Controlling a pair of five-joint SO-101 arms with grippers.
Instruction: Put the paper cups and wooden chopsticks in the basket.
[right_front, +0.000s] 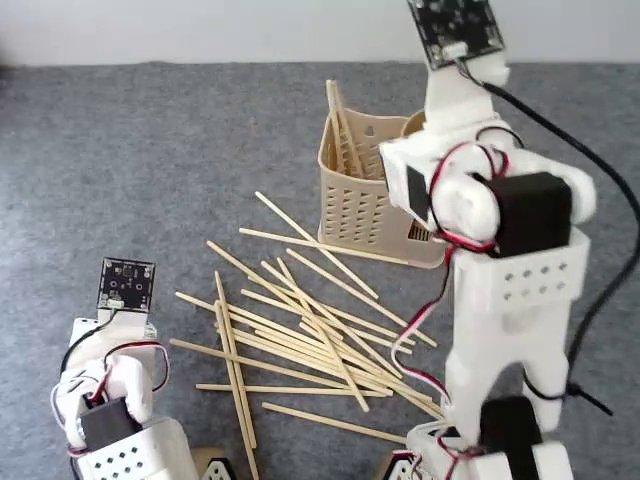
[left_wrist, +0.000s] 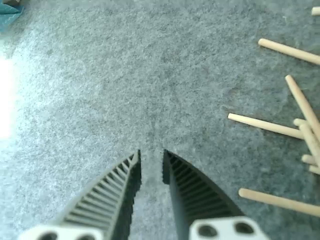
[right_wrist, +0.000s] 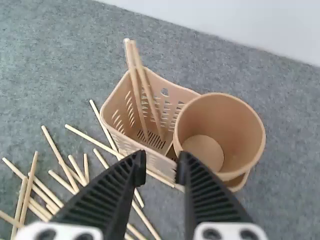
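My left tool (left_wrist: 151, 155) hangs low over the grey, felt-covered bench (right_front: 150, 150). Its 2 ribbed jaws are parted by a narrow slit and there is nothing between them. The blunt ends of several loose chopsticks (left_wrist: 295, 52) lie near it on one side, apart from the jaws. From the high camera I see the left arm (right_front: 110, 400) folded back at the near left corner, clear of the scatter.

My right tool (right_wrist: 161, 157) is up above the basket (right_wrist: 127, 117), over its near wall. Its jaws stand slightly apart and it has hold of nothing. The basket is a tan plastic one with slotted sides, standing upright toward the far side of the bench. A small bunch of wooden chopsticks (right_wrist: 140, 85) is on end inside it, leaning into one corner with their tips well above the rim. A paper cup (right_wrist: 220, 135) stands upright and open-mouthed at the other end of the basket, with what looks like a 2nd rim under it. I cannot tell whether it sits inside the basket or just against it.

From the high camera the right arm (right_front: 510, 270) stands in front of the basket and hides part of it. The rest of the chopsticks (right_front: 300, 340) lie crisscrossed on the felt between the 2 arms, some overlapping, the nearest touching the basket's foot
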